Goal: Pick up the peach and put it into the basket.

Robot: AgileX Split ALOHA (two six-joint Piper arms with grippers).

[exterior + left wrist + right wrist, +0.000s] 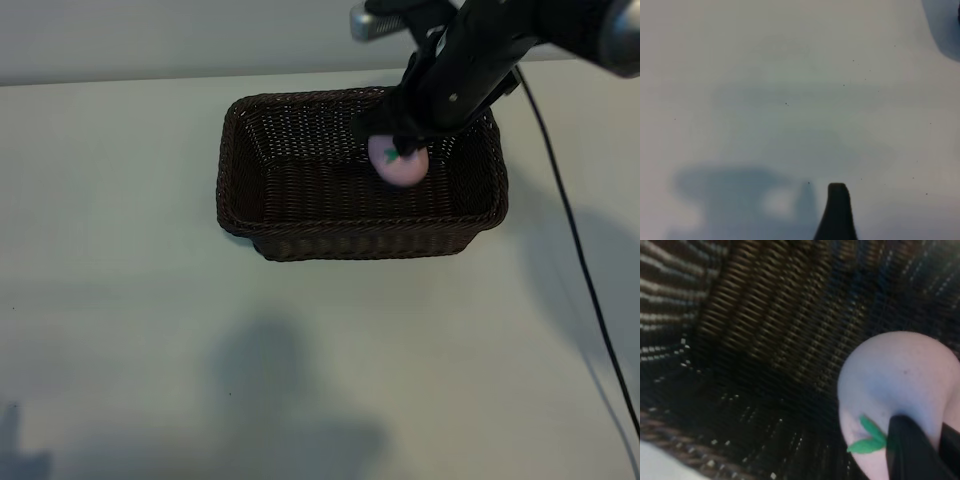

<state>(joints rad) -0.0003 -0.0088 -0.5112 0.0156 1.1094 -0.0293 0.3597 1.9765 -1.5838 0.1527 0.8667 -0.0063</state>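
The peach (400,163), pale pink with a small green leaf mark, hangs inside the right half of the dark-brown woven basket (360,240), about midway between its front and back walls. My right gripper (402,148) reaches down from the upper right and is shut on the peach's top. In the right wrist view the peach (895,380) fills the corner against the basket's weave (765,340), and a dark finger (912,450) presses on it beside the leaf. My left arm is outside the exterior view. Its wrist view shows one dark finger (837,212) over bare table, holding nothing.
The basket stands on a pale table (120,330), toward its far middle. A black cable (580,260) runs down the right side from the right arm. Arm shadows lie on the near table surface.
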